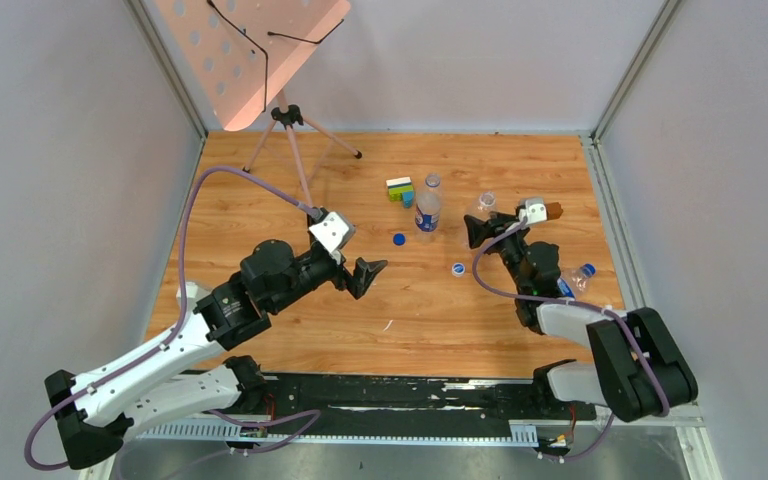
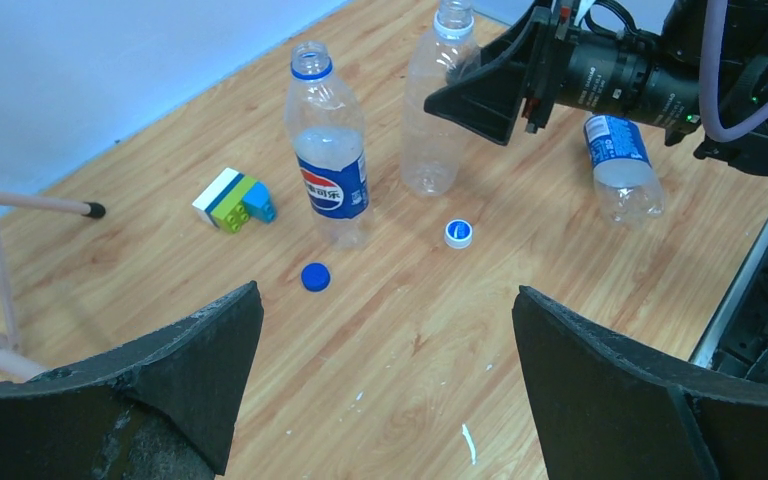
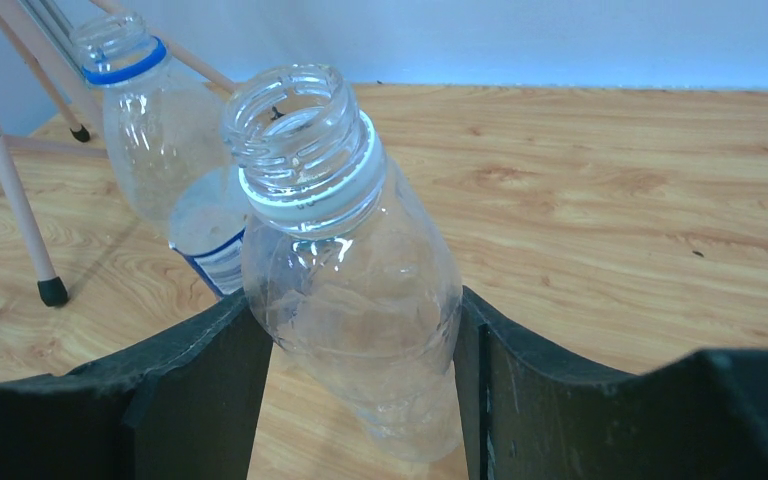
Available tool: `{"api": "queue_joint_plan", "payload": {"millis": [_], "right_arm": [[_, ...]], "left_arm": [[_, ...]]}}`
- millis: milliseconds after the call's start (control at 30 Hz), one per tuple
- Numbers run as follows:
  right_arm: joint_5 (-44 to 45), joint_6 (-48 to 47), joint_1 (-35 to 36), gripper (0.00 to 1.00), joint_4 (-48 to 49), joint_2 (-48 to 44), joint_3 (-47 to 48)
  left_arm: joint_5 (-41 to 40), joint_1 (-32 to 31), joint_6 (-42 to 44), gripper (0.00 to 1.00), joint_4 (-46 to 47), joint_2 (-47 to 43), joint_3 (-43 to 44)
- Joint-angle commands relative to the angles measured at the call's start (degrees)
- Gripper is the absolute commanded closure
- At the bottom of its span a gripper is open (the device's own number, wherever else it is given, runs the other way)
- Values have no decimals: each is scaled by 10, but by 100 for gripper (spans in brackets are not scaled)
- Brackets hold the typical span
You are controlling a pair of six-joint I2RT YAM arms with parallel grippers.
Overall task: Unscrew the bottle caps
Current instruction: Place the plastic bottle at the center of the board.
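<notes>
**Two necks bare, one bottle left to open**

My right gripper (image 3: 355,300) is closed on the unlabelled bottle (image 3: 350,250), jaws pressed against either side of its crinkly belly. The bottle leans a little and its threaded neck is bare. Near it stands the Pepsi bottle (image 2: 326,160), also without a cap. The dark blue cap (image 2: 314,276) and the whitish cap (image 2: 458,233) lie loose on the wooden table (image 1: 440,320), on the near side of those two bottles. My left gripper (image 2: 385,292) hangs wide open and empty above the boards, well apart from everything and facing the bottles.

As I judge it, the only cap on its thread is the blue cap (image 1: 587,269) on the lying bottle (image 1: 572,280), which rests on its side near the table's right edge. So the step in hand is to let go of the open bottle cleanly. I should bring it upright, base flat on the wood and clear of the Pepsi bottle, then open slowly, because thin empty plastic springs back and tips easily. For the lying one, one gripper should clamp the body near the label, firmly enough to stop it turning but without crushing it. The other should take the cap squarely and turn about the neck's axis.
</notes>
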Motion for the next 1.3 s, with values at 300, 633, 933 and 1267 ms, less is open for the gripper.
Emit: {"api": "queue_joint_plan", "payload": {"millis": [300, 633, 933, 1267], "right_arm": [[-27, -12, -5, 58, 206, 162, 67], [-26, -15, -4, 55, 217, 199, 73], [-17, -22, -5, 46, 140, 202, 100], [-14, -20, -5, 39, 137, 212, 99]], "left_arm": [[-29, 2, -34, 0, 32, 2, -11], [-31, 1, -31, 0, 26, 6, -8], [-31, 1, -30, 0, 29, 11, -8], [-30, 1, -31, 0, 28, 11, -9]]}}
